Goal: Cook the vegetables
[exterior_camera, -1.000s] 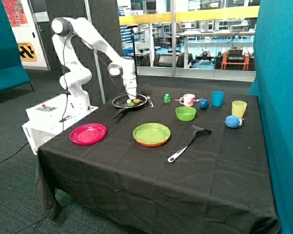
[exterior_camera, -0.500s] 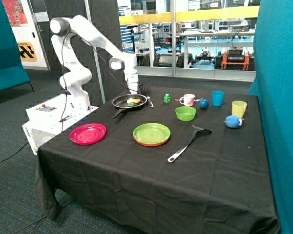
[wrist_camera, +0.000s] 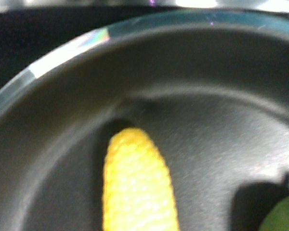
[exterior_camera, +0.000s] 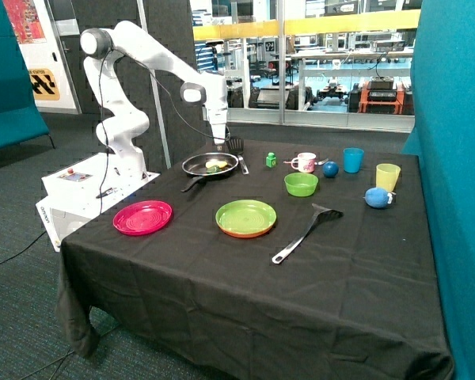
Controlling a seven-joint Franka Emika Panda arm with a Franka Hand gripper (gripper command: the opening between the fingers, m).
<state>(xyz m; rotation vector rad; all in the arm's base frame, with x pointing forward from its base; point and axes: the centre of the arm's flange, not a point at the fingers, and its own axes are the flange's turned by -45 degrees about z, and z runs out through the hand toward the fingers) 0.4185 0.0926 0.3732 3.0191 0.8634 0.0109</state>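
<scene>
Corn (wrist_camera: 137, 185) lengthwise, tip toward pan (wrist_camera: 62, 53) wall

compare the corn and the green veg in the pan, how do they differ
The corn is pale yellow, elongated and bumpy; the green veg is dark green and rounded. The corn shows at length in the wrist view; the green veg only peeks in at the edge. Both lie in the pan.

You see a pan (wrist_camera: 221, 120) of matt dark interior with a shiny, probably metal rim; the yellow vegetable (wrist_camera: 137, 187) looks bumpy-textured.
</scene>
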